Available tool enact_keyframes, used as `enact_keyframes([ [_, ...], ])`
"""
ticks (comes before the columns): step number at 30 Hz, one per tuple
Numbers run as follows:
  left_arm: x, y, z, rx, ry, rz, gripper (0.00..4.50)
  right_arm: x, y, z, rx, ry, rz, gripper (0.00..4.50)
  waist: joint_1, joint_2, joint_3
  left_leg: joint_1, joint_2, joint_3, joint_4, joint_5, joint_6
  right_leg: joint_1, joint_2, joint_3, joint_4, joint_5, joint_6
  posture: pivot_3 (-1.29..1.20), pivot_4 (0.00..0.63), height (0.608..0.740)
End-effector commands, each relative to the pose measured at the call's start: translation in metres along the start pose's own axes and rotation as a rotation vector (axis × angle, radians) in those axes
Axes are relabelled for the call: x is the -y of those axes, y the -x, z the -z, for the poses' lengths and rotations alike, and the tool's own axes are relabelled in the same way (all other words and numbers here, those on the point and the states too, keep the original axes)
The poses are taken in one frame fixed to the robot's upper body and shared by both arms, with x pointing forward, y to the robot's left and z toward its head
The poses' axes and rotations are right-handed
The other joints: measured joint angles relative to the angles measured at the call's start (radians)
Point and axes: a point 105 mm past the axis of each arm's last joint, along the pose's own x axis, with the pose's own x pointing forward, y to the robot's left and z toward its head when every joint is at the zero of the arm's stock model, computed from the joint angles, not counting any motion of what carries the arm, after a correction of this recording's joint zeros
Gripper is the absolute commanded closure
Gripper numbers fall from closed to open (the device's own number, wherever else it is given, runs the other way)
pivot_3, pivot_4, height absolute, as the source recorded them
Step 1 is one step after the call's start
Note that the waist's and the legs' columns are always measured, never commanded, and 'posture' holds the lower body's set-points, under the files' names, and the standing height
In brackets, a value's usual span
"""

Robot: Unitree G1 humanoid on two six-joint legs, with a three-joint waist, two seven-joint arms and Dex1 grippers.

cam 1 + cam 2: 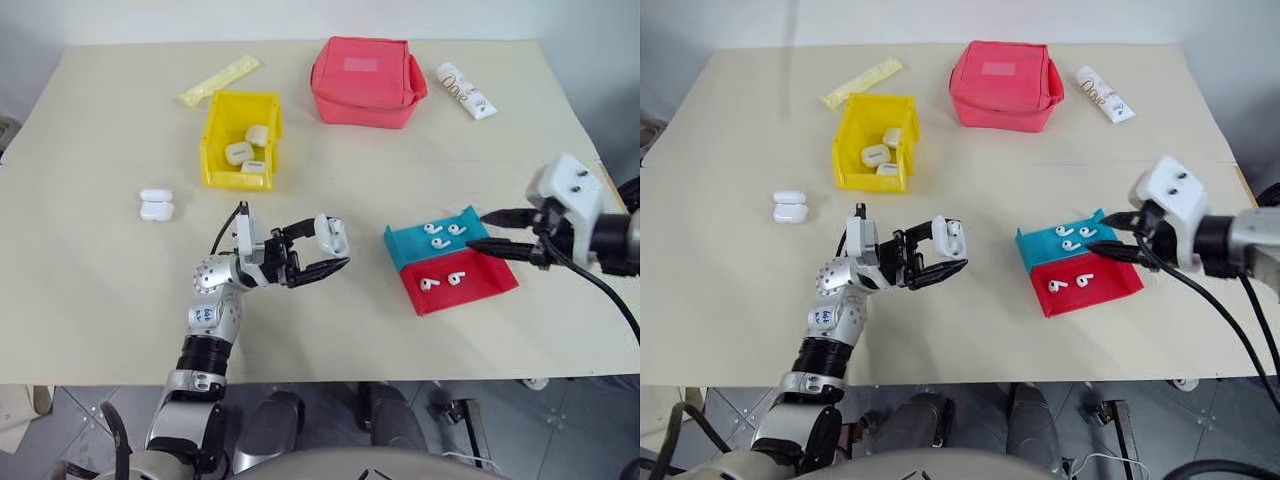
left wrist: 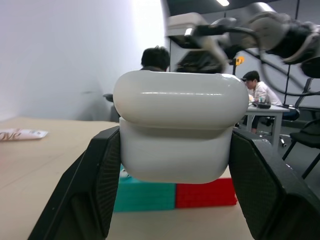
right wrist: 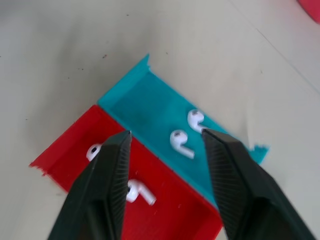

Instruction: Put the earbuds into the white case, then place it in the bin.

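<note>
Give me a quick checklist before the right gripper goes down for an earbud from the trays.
1. Right gripper open: ok, fingers apart over the trays.
2. Earbuds reachable: ok, some lie loose in the teal tray, some in the red tray.
3. Gripper lined up on one earbud: cannot tell, several lie near the fingers.
4. White case secure: ok, left gripper is shut on it.
5. Case lid open to receive earbuds: ok, lid looks open.
6. Yellow bin reachable: ok, it already holds several cases.
</note>
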Motion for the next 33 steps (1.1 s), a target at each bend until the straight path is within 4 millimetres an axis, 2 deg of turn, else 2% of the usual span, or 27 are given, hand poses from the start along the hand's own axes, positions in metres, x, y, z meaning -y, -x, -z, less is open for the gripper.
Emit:
enact_keyframes([
  [1, 0.006, -0.006, -0.008, 0.031, -0.044, 0.006, 1.7, 0.016, -0.011, 0.002, -0.07, 0.051, -0.003, 2.02, -0.003, 0.0, 0.0, 0.0, 0.0, 0.0, 0.0, 0.0, 0.0, 0.0, 0.0, 0.0, 0.0, 0.0, 0.0, 0.0, 0.15, 0.74],
  [8, 0.013, -0.008, -0.006, 0.049, -0.048, -0.027, 1.7, 0.042, -0.039, 0.001, -0.159, 0.079, 0.013, 2.02, -0.006, 0.0, 0.0, 0.0, 0.001, 0.001, 0.0, 0.0, 0.0, -0.002, 0.001, 0.0, 0.001, 0.0, 0.0, 0.0, 0.15, 0.74],
  [13, 0.015, -0.006, -0.005, 0.05, -0.056, -0.058, 1.7, 0.048, -0.05, 0.002, -0.209, 0.107, -0.002, 2.02, -0.005, 0.0, 0.0, 0.0, 0.0, 0.0, 0.0, 0.0, -0.001, -0.002, 0.001, 0.0, 0.001, 0.0, 0.0, 0.0, 0.15, 0.74],
  [18, 0.014, -0.003, -0.005, 0.044, -0.063, -0.078, 1.7, 0.044, -0.054, -0.004, -0.222, 0.134, -0.047, 2.02, -0.005, 0.001, 0.0, -0.001, 0.0, 0.0, 0.0, 0.0, -0.001, -0.002, 0.001, 0.0, 0.002, 0.0, 0.0, 0.0, 0.15, 0.74],
  [23, 0.014, -0.002, -0.005, 0.041, -0.066, -0.091, 1.7, 0.028, -0.053, 0.002, -0.278, 0.11, -0.125, 2.02, -0.006, 0.001, 0.0, -0.001, 0.0, 0.0, 0.0, 0.0, -0.001, -0.002, 0.001, 0.0, 0.003, 0.0, 0.0, 0.0, 0.15, 0.74],
  [24, 0.013, -0.002, -0.004, 0.042, -0.067, -0.094, 1.7, 0.027, -0.051, 0.01, -0.354, 0.088, -0.13, 2.02, -0.006, 0.001, -0.001, -0.001, 0.0, 0.0, 0.0, 0.0, -0.001, -0.002, 0.001, 0.0, 0.003, 0.0, 0.0, 0.0, 0.15, 0.74],
  [33, 0.013, -0.006, -0.004, 0.05, -0.068, -0.104, 1.7, 0.025, -0.057, 0.012, -0.419, 0.082, -0.127, 2.02, -0.006, 0.002, -0.001, -0.001, 0.0, 0.0, 0.0, 0.0, -0.001, -0.002, 0.001, 0.0, 0.003, 0.0, -0.001, 0.0, 0.15, 0.74],
])
